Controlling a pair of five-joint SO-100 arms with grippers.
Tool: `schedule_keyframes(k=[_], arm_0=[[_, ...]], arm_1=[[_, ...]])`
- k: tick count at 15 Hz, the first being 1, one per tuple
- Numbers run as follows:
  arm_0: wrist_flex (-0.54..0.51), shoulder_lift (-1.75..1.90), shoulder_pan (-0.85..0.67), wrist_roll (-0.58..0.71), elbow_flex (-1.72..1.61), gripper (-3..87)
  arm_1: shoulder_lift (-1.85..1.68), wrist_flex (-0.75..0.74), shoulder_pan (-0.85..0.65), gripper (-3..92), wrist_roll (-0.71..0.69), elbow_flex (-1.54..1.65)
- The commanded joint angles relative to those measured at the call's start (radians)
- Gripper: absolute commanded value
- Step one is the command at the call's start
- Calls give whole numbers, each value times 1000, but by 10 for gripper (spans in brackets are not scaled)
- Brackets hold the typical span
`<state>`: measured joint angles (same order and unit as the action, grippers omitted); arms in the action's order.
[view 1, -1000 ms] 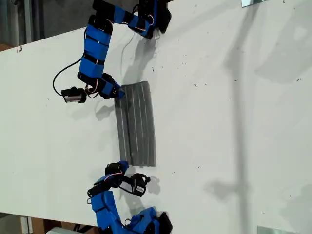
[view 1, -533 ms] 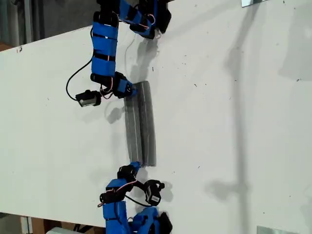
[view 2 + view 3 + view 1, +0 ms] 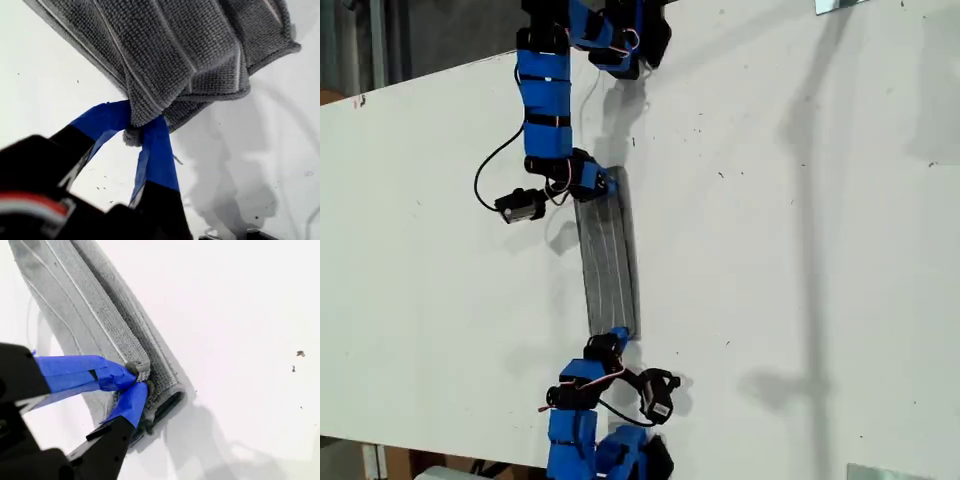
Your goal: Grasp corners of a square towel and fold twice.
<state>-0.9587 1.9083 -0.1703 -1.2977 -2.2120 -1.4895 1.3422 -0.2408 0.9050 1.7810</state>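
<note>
Showing grey towel with thin pale stripes, blue-taped black pincers, white worktop with dark specks.

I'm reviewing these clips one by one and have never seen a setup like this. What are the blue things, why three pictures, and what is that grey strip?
The blue things are two small robot arms on a white table. One picture comes from a camera off the arms, looking at the whole scene; the other two come from cameras riding on each arm's gripper, so they show its blue-taped fingers up close. The grey strip is the towel, a striped cloth lying folded into a narrow band between the arms. My first gripper is shut on one bunched corner of it, and my second gripper is shut on another corner. Which arm is which in the wide picture I cannot tell.
</note>
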Motion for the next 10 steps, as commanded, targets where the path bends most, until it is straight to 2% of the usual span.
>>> schedule_keyframes(k=[1,3,4,5,6,10], arm_0=[[25,-17,32,-23,32,-1],[63,-61,34,-28,14,-1],[54,-84,34,-38,29,-1],[32,-86,37,-31,49,48],[-18,-64,37,-35,67,202],[-123,189,58,-29,57,203]], arm_1=[[-44,0,9,-1,14,21],[-44,-29,11,-1,18,66],[-46,-31,8,53,23,78],[-58,-12,12,213,20,75],[-100,11,14,252,23,75],[-318,129,-60,381,-6,86]])
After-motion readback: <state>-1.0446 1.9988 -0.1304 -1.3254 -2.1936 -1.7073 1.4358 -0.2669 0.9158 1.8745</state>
